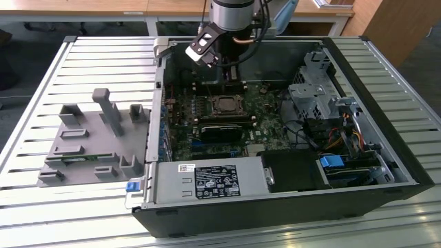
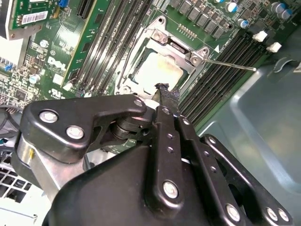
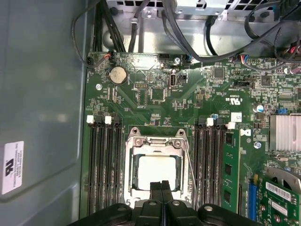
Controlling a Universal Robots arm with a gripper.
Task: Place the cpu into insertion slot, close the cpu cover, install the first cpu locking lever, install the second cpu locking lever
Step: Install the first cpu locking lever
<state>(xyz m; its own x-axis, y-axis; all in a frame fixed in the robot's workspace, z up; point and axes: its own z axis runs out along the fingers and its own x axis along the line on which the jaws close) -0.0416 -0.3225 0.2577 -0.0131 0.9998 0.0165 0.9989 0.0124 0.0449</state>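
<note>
We see the cpu (image 3: 157, 172) lying flat in the insertion slot (image 3: 133, 174). Its pale metal top shows through the window of the cpu cover (image 3: 155, 141), which is folded down around it. A thin locking lever (image 2: 230, 64) juts sideways from one corner of the socket (not tucked down, as far as we can tell). The claw (image 3: 161, 185) hangs at one edge of the chip, its fingers pressed together on nothing. Memory slots (image 3: 101, 165) flank the socket on the green motherboard (image 3: 155, 94). The board sits inside the open computer case (image 1: 276, 212) on the slatted bench (image 1: 103, 57).

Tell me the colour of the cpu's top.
The cpu top is pale silver-grey; first wrist view shows it best.
</note>
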